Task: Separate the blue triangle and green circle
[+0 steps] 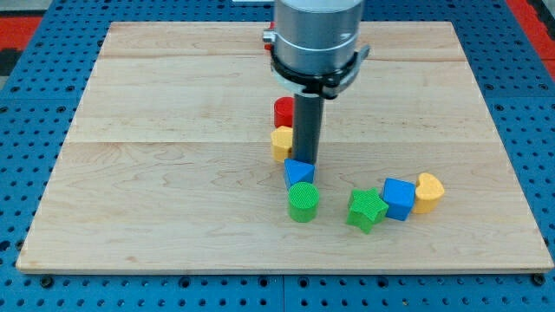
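Observation:
The blue triangle (297,172) lies near the middle of the wooden board (173,173), touching the green circle (303,201) just below it. My tip (307,164) is at the blue triangle's upper right edge, touching or almost touching it. The rod rises from there to the arm's grey body at the view's top.
A red block (283,111) and a yellow block (282,141) sit just left of the rod, above the blue triangle. To the right lie a green star (367,209), a blue cube (399,198) and a yellow heart-like block (427,191) in a row.

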### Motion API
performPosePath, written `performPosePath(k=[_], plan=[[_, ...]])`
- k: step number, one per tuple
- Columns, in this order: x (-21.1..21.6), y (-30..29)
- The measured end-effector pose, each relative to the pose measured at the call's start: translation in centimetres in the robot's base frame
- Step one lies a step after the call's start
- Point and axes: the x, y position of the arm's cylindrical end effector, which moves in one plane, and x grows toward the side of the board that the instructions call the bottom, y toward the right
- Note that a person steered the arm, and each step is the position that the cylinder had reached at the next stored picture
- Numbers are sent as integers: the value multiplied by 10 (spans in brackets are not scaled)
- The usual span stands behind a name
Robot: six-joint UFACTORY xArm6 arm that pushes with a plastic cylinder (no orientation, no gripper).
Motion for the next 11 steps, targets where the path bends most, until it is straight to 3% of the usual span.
performPosePath(k=[2,4,7,8,10,11], plan=[[47,42],[47,-40],[48,33],[22,41],[-51,3],[-54,-4]])
